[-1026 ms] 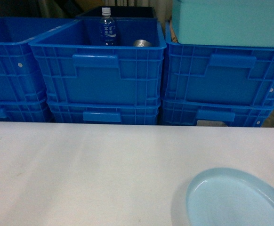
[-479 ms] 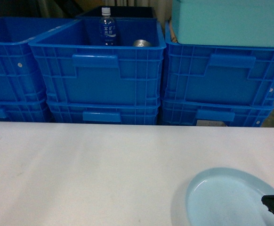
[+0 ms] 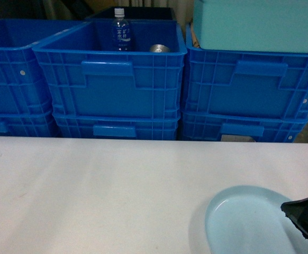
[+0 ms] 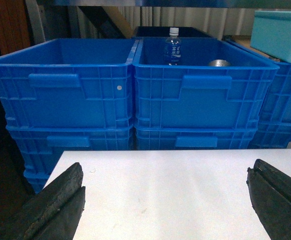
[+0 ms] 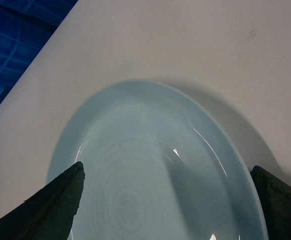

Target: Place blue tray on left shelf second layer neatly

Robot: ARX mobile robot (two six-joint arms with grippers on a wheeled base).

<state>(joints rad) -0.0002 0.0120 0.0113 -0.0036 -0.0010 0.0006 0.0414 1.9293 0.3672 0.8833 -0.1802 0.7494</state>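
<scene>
One blue tray (image 3: 244, 225) lies flat on our white table (image 3: 101, 190), at the near right corner of the head view, its near edge cut off by the frame. From our right wrist camera we look down into it (image 5: 150, 170) at a slant: a shallow, glossy oval with a low rim, casting a soft shadow on the table (image 5: 135, 40) beyond. Our right gripper (image 5: 168, 210) hangs over the tray with its jaws spread wide, one dark fingertip (image 5: 50, 200) over the tray's left rim and the other at the far right of that view; nothing is held between them. In the head view only a dark tip (image 3: 305, 211) shows, above the tray's right side.

Our left gripper (image 4: 165, 205) is above the table's (image 4: 160, 185) left part, fingers likewise wide apart and holding nothing.

Behind the table stand stacked bright-blue crates (image 3: 111, 79). The middle top crate holds a water bottle (image 3: 120, 30) and a metal can (image 3: 159, 48). A teal box (image 3: 257, 24) sits on the right stack.
</scene>
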